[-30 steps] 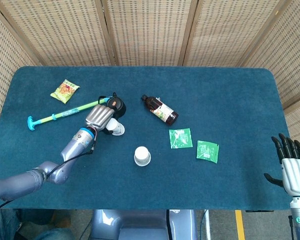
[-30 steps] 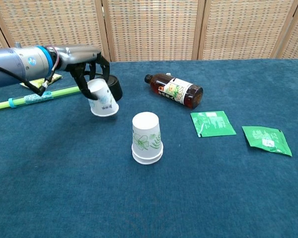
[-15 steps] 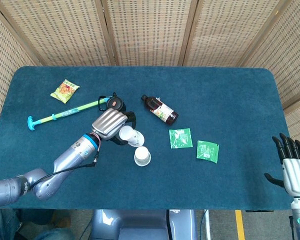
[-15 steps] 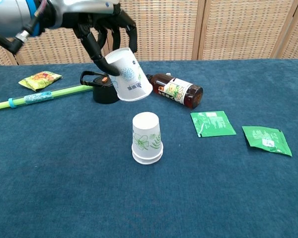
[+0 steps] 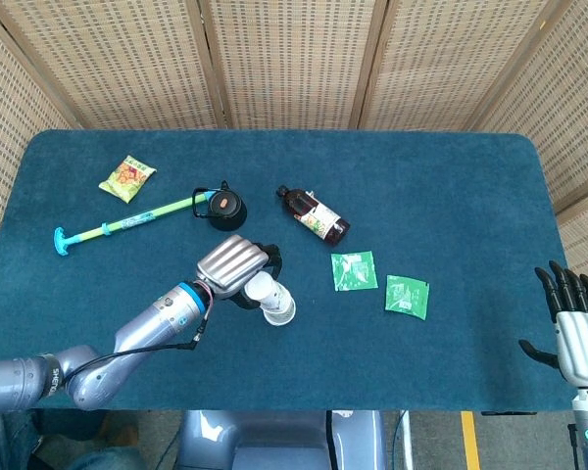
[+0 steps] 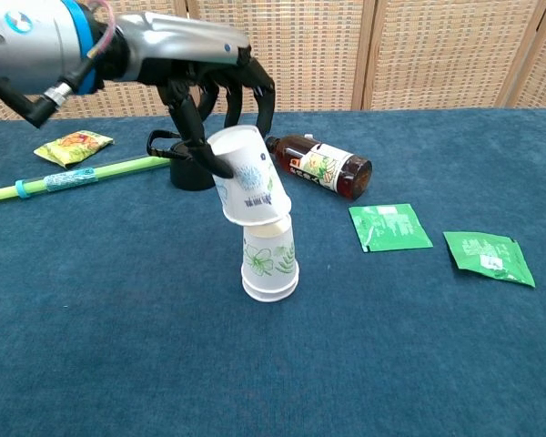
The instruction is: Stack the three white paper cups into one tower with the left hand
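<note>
Held cup (image 6: 248, 177) noted upside down and tilted, rim lowered over the top of the standing cup (image 6: 270, 261) near the table's (image 6: 419, 364) middle; whether fully seated could not be told. Only two cups made out; a third possibly nested, not confirmed. In the head view, held cup (image 5: 264, 288) only partly hidden by the left hand (image 5: 237, 264), with only the rim of the standing cup (image 5: 282, 313) showing. Left hand (image 6: 214, 86) found directly above, fingers (image 6: 194, 123) curled around the held cup's sides, gripping it. Right hand (image 5: 574, 328) seen at the table's near right edge, well apart, fingers spread, holding nothing, wrist cut off by the frame. Bottle (image 6: 320, 167) lying just behind the cups.
</note>
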Robot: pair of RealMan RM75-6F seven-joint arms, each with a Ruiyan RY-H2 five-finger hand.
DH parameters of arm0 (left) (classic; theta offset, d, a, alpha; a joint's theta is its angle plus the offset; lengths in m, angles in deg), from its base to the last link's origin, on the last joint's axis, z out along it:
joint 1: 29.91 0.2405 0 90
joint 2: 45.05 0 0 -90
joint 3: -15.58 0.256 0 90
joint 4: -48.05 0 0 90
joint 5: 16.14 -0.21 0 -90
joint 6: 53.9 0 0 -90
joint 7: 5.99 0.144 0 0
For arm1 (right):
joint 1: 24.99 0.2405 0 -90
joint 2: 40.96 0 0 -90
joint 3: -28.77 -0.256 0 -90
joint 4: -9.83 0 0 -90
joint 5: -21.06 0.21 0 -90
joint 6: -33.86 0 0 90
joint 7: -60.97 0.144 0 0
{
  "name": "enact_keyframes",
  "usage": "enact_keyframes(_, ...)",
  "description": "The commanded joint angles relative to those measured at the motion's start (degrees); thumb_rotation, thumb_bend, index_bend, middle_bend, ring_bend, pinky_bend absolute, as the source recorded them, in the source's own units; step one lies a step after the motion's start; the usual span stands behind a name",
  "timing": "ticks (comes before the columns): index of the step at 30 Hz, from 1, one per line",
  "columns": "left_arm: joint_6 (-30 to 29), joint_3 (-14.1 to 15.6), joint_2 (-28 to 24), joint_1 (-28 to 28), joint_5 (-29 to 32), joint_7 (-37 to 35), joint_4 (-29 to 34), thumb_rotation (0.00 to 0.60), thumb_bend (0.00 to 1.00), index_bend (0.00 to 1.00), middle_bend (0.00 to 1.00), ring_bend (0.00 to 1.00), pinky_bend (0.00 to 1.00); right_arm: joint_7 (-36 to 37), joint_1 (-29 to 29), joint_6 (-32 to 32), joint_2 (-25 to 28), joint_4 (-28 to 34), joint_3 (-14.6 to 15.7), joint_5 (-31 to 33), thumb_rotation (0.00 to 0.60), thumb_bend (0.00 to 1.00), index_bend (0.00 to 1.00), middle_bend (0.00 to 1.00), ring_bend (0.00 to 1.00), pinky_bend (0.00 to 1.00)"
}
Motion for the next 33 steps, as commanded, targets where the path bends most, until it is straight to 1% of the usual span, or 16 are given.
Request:
enact_keyframes(1,0.3,0.7,1.8,-1.6,2.1,1.4,-1.6,0.6,0.37,0.55,0.35,0.45,0.6,0.0,0.0,-0.1,0.0,0.0,0.0,0.1,0.6,0.0,0.0,0.0,0.0,0.0)
enact_keyframes(9,-1.3,1.2,3.6,-3.8,4.9,4.2,-2.6,0.6,0.37,0.55,0.35,0.45,0.6,0.5,0.0,-0.2,0.1,-0.2,-0.1,0.4,0.6,0.0,0.0,0.0,0.0,0.0)
enact_keyframes(12,-1.3,1.5,3.8,-4.2,5.4,4.7,-2.5,0.6,0.34,0.54,0.35,0.45,0.59,0.7,0.0,-0.2,0.2,-0.2,-0.2,0.4,0.6,0.0,0.0,0.0,0.0,0.0)
enact_keyframes(15,-1.1,1.9,4.2,-4.7,6.0,5.2,-2.4,0.6,0.25,0.53,0.34,0.43,0.55,0.8,0.0,-0.2,0.3,-0.2,-0.2,0.4,0.6,0.0,0.0,0.0,0.0,0.0)
enact_keyframes(17,-1.0,2.5,4.4,-5.2,6.5,5.8,-2.3,0.6,0.14,0.5,0.29,0.34,0.45,0.9,0.0,-0.1,0.3,-0.2,-0.2,0.3,0.6,0.0,0.0,0.0,0.0,0.0)
enact_keyframes(18,-0.2,3.3,4.3,-5.8,7.0,6.8,-2.1,0.6,0.11,0.49,0.26,0.31,0.41,0.9,-0.1,0.0,0.3,-0.1,-0.2,0.2,0.6,0.0,0.0,0.0,0.0,0.0)
enact_keyframes(20,-0.3,3.6,4.1,-6.3,7.6,7.4,-1.5,0.6,0.04,0.42,0.17,0.21,0.3,1.0,-0.2,0.2,0.4,-0.1,-0.2,0.1,0.6,0.0,0.0,0.0,0.0,0.0)
enact_keyframes(21,-0.3,3.7,4.0,-6.4,7.7,7.4,-1.2,0.6,0.03,0.37,0.13,0.17,0.27,1.0,-0.2,0.2,0.4,0.0,-0.2,0.1,0.6,0.0,0.0,0.0,0.0,0.0)
enact_keyframes(23,-0.4,3.8,3.7,-6.6,7.8,7.4,-0.7,0.6,0.0,0.17,0.03,0.04,0.19,1.0,-0.2,0.2,0.4,0.0,-0.1,0.1,0.6,0.0,0.0,0.0,0.0,0.0)
enact_keyframes(25,-0.6,4.0,3.2,-6.8,7.9,7.6,0.0,0.6,0.0,0.04,0.0,0.0,0.15,0.9,-0.2,0.2,0.4,0.0,-0.1,0.0,0.6,0.0,0.0,0.0,0.0,0.0)
enact_keyframes(26,-0.8,4.1,3.0,-6.8,7.9,7.7,0.3,0.6,0.0,0.02,0.0,0.0,0.14,0.9,-0.2,0.2,0.4,0.0,-0.1,-0.1,0.6,0.0,0.0,0.0,0.0,0.0)
enact_keyframes(28,-1.2,4.4,2.4,-6.9,7.8,7.9,0.9,0.6,0.0,0.0,0.0,0.0,0.09,0.9,-0.2,0.2,0.4,0.1,0.0,-0.2,0.6,0.0,0.0,0.0,0.0,0.0)
enact_keyframes(31,-3.1,4.6,1.5,-6.2,6.4,7.9,2.0,0.6,0.0,0.0,0.0,0.0,0.03,0.9,-0.3,0.4,0.5,0.1,0.0,-0.4,0.6,0.0,0.0,0.0,0.0,0.0)
enact_keyframes(33,-5.5,5.1,0.5,-5.0,4.5,8.4,2.9,0.6,0.0,0.0,0.0,0.0,0.0,0.9,-0.3,0.4,0.5,0.1,0.0,-0.5,0.6,0.0,0.0,0.0,0.0,0.0)
